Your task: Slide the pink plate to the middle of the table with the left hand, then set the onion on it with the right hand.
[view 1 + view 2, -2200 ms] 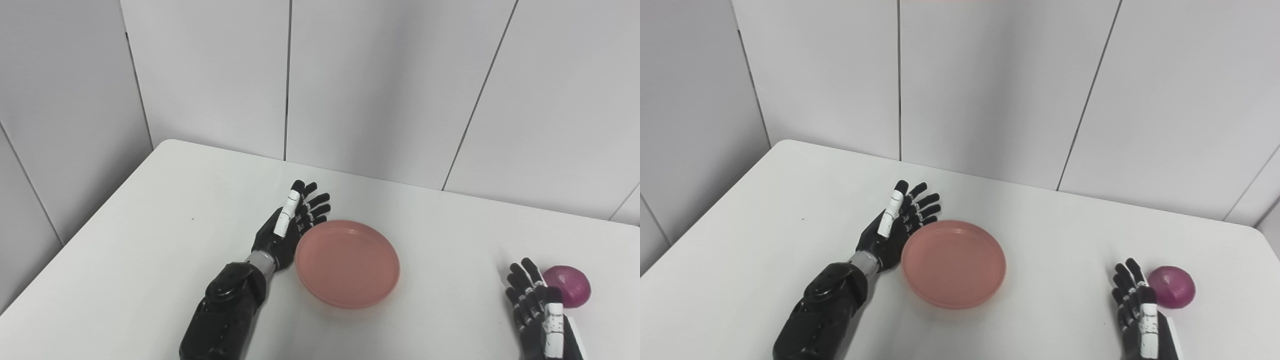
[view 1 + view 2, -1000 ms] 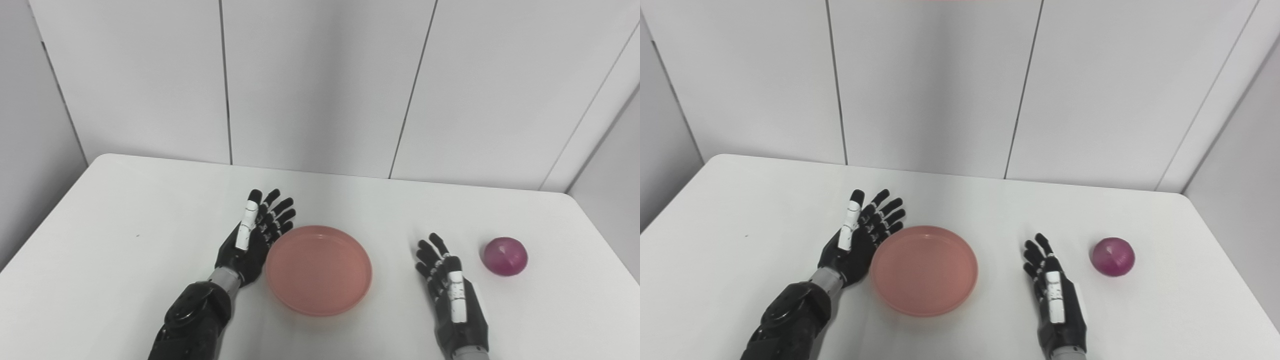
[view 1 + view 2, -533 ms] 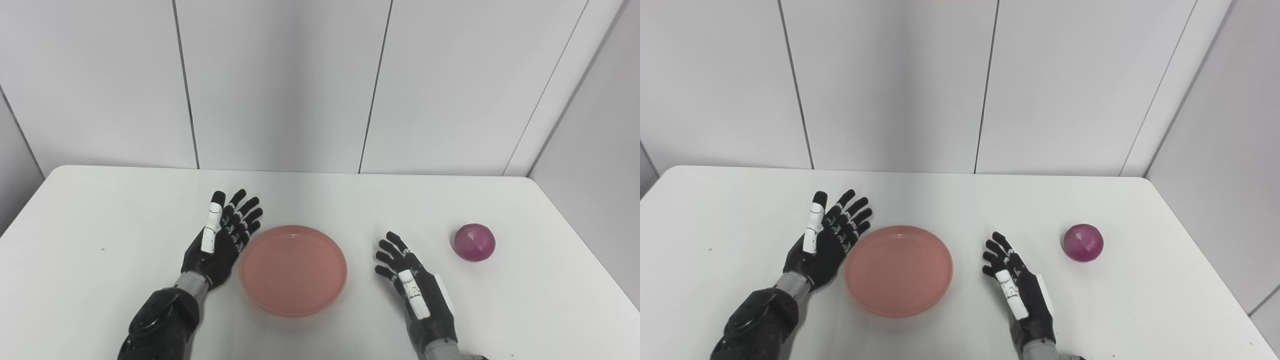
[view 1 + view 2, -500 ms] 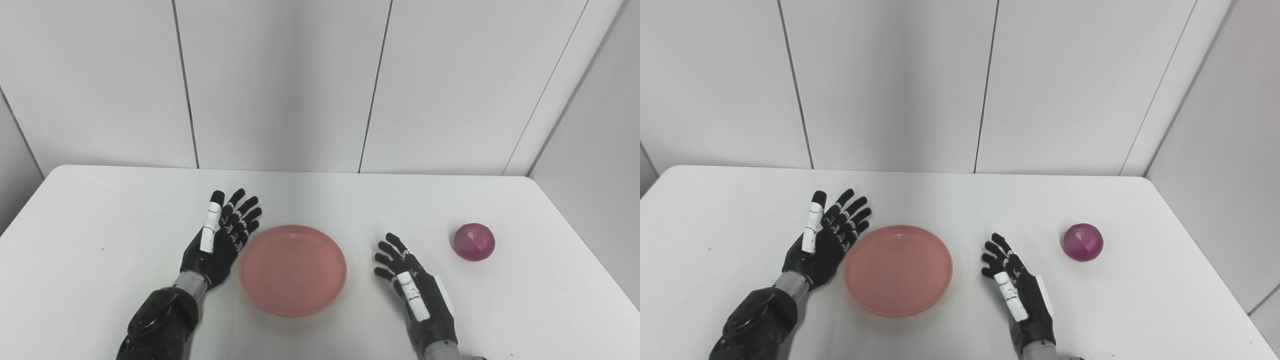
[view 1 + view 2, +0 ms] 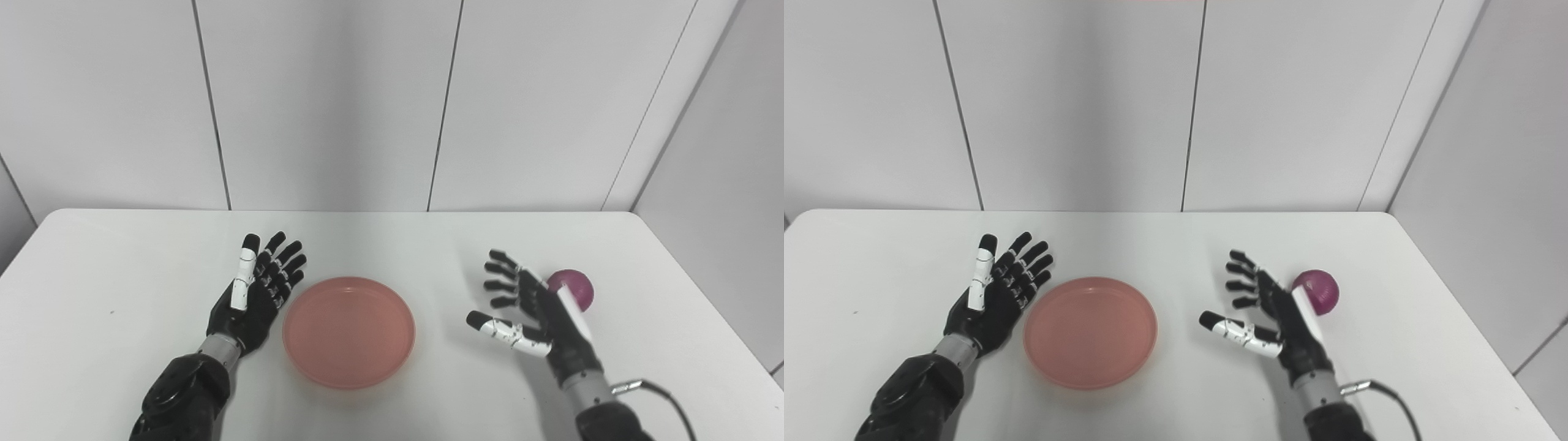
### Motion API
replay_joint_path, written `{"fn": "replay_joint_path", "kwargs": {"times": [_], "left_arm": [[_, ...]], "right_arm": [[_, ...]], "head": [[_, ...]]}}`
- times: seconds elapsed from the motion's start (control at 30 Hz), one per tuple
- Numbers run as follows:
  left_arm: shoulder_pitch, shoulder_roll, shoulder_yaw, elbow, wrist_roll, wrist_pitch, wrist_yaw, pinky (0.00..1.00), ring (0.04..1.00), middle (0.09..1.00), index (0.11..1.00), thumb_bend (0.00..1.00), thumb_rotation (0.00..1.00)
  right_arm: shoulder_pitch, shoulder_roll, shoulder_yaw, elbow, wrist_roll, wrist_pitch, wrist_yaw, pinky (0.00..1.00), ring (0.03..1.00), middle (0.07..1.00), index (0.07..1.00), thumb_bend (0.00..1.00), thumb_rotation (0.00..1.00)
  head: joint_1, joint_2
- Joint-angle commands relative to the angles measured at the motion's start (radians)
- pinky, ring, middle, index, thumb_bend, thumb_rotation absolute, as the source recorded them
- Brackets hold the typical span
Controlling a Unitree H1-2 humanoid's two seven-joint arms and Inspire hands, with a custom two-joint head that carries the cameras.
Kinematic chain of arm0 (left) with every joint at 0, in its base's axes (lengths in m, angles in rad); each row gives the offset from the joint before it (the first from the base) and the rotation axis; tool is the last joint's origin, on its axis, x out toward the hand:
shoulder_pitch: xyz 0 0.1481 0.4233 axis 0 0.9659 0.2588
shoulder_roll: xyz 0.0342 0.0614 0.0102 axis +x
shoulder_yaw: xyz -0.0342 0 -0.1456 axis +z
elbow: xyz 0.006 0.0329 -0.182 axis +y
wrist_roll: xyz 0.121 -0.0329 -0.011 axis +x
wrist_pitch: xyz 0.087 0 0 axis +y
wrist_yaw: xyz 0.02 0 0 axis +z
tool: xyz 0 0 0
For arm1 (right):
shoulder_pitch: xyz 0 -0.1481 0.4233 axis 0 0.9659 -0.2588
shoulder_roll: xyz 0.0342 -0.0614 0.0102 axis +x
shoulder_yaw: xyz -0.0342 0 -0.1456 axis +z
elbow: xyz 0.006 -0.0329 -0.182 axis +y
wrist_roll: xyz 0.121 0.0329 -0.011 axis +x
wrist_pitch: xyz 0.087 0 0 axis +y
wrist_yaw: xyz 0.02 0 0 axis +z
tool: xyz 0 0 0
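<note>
The pink plate (image 5: pixel 349 331) lies flat near the middle of the white table (image 5: pixel 392 239). My left hand (image 5: pixel 257 294) rests open just left of the plate's rim, fingers spread and pointing away from me, with a narrow gap to the rim. The purple onion (image 5: pixel 574 288) sits on the table at the right. My right hand (image 5: pixel 530 312) is lifted and open between plate and onion, thumb stretched toward the plate, its back close to the onion and covering the onion's left side. In the right eye view the onion (image 5: pixel 1318 290) peeks out behind that hand (image 5: pixel 1271 318).
The table's right edge (image 5: pixel 704 300) runs close past the onion. A black cable (image 5: pixel 661 392) loops from my right wrist. White wall panels stand behind the table's far edge.
The camera has panned right, shifting the whole picture. My right hand rose off the table, moved toward the onion and spread its thumb wide. Left hand and plate kept their places.
</note>
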Motion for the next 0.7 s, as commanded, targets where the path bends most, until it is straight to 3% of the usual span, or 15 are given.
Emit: {"fn": "replay_joint_path", "kwargs": {"times": [0.0,0.27,0.47,0.67], "left_arm": [[0.023,0.008,0.002,0.047,0.016,0.051,0.023,1.00,0.946,0.939,0.989,0.85,0.83],[0.021,0.015,-0.006,0.056,0.021,0.038,0.007,1.00,0.959,0.951,0.998,0.84,0.86],[0.019,0.016,0.000,0.062,0.014,0.038,0.003,1.00,0.958,0.948,1.000,0.83,0.86],[0.018,0.016,0.003,0.068,0.018,0.036,0.001,1.00,0.956,0.950,1.000,0.83,0.86]], "right_arm": [[-0.054,-0.039,-0.009,-0.059,-0.053,0.038,0.005,0.61,0.750,0.827,0.854,1.00,0.31],[-0.147,-0.185,0.024,-0.082,-0.268,0.065,0.069,0.60,0.757,0.841,0.846,1.00,0.23],[-0.213,-0.290,0.073,-0.059,-0.472,0.069,0.143,0.64,0.788,0.845,0.847,1.00,0.24],[-0.281,-0.378,0.120,-0.029,-0.593,0.117,0.308,0.58,0.770,0.834,0.838,1.00,0.24]], "head": [[-0.001,0.001],[-0.026,-0.005],[-0.033,-0.010],[-0.032,-0.012]]}}
